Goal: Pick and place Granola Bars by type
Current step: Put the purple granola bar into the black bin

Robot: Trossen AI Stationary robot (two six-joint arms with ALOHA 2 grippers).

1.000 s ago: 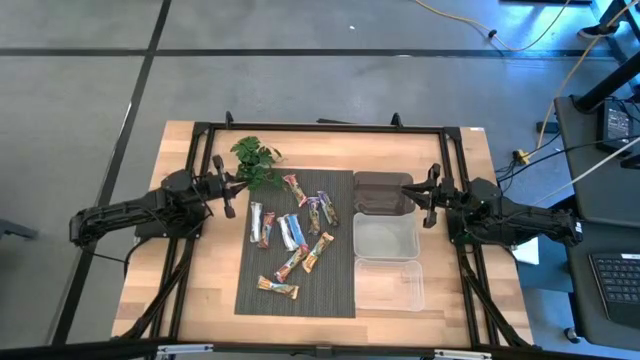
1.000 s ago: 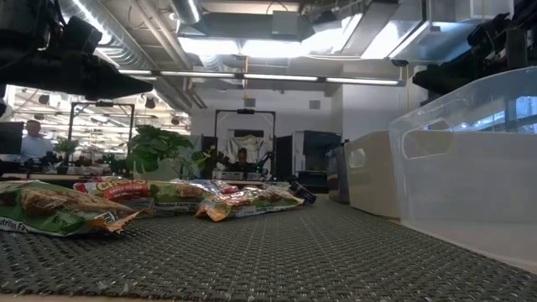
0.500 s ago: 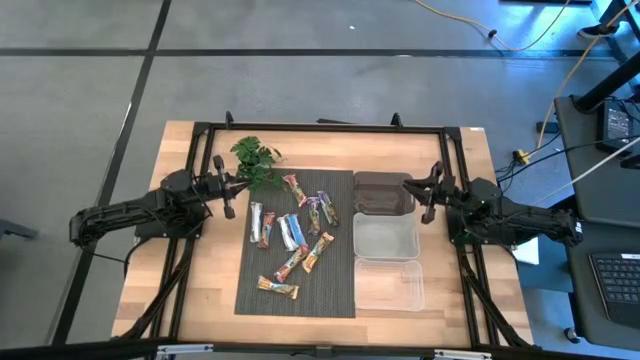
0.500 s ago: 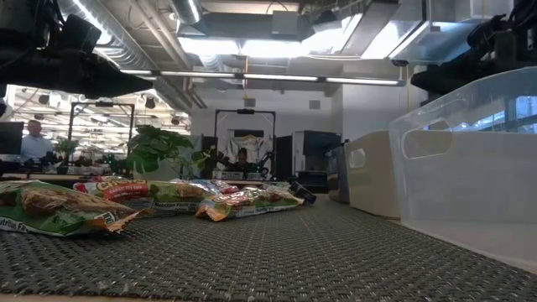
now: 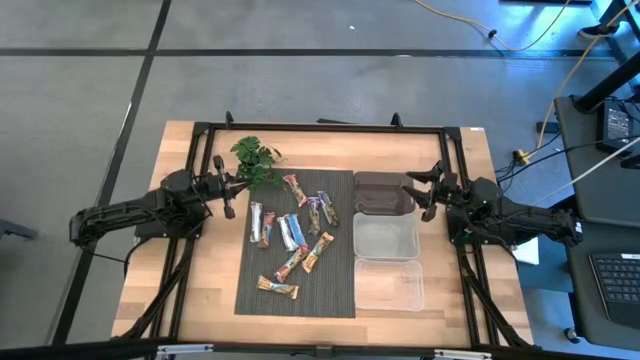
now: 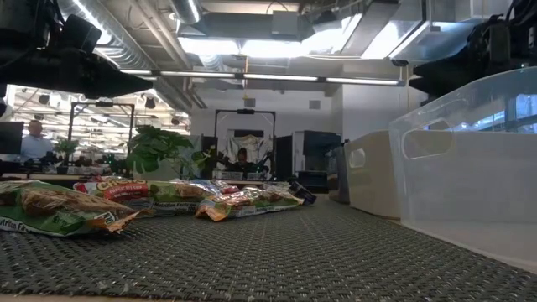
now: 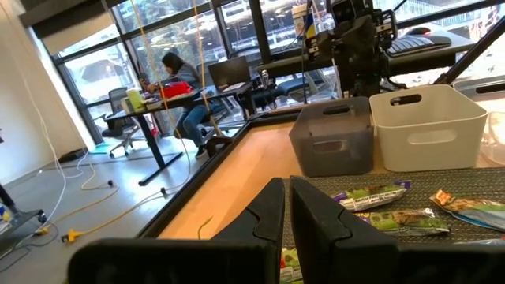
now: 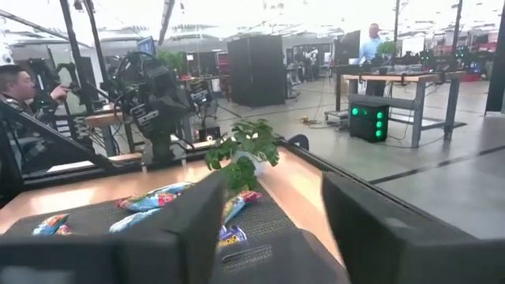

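Note:
Several granola bars (image 5: pixel 291 232) lie flat on a dark woven mat (image 5: pixel 340 295) in the middle of the table; they also show in the low view (image 6: pixel 243 200) and the left wrist view (image 7: pixel 371 194). My left gripper (image 5: pixel 233 187) is shut and empty, hovering at the mat's far left corner beside a green plant sprig (image 5: pixel 255 160). My right gripper (image 5: pixel 424 191) is open and empty, at the right edge of a dark grey bin (image 5: pixel 380 193). Its fingers (image 8: pixel 170 229) stand wide apart in its wrist view.
Right of the mat stand three bins in a row: the dark grey one at the far end, then two clear ones (image 5: pixel 386 240) (image 5: pixel 389 285). A black frame (image 5: pixel 320 128) runs round the table. People sit at desks in the room beyond (image 7: pixel 185 79).
My right gripper has opened wider but hardly moved, still at the right edge of the dark grey bin. The bars have stayed where they were.

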